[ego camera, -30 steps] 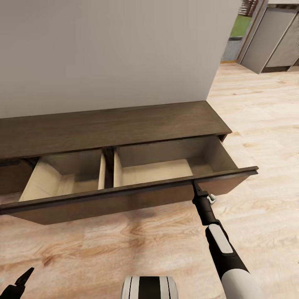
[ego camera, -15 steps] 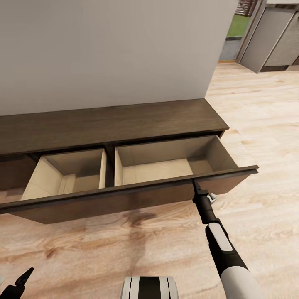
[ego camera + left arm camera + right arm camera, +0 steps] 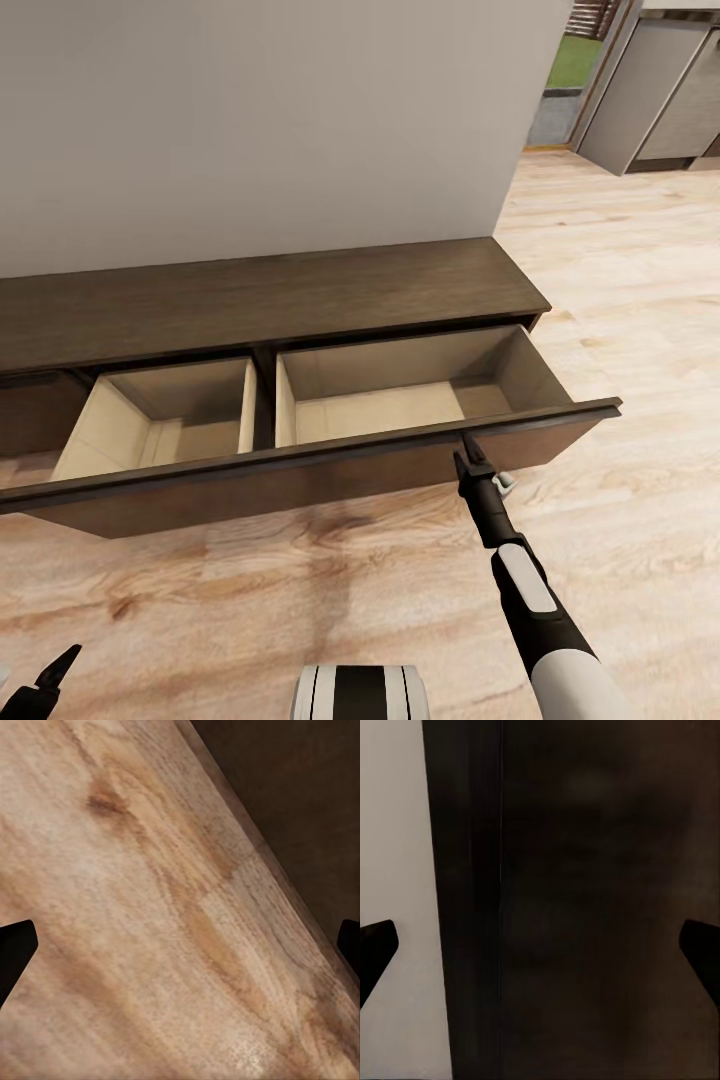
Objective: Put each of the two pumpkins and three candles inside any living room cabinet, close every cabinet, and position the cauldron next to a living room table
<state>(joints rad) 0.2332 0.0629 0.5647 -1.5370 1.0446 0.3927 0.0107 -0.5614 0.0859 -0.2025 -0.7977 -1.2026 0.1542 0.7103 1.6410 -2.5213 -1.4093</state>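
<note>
Cabinet (image 3: 300, 300) drawer stands pulled out, both compartments bare. Right gripper (image 3: 467, 452) at drawer front, fingers spread wide. Left gripper (image 3: 45, 685) spread over floor (image 3: 150, 907). Risk: arm nudges front, drawer slides shut.

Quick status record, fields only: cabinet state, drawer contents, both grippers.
cabinet: long drawer pulled out, front panel facing the robot
drawer contents: two pale compartments, nothing visible inside
right gripper: at the front panel's top edge, fingers spread wide in the wrist view
left gripper: low over the wood floor, open
task items: none visible
</note>
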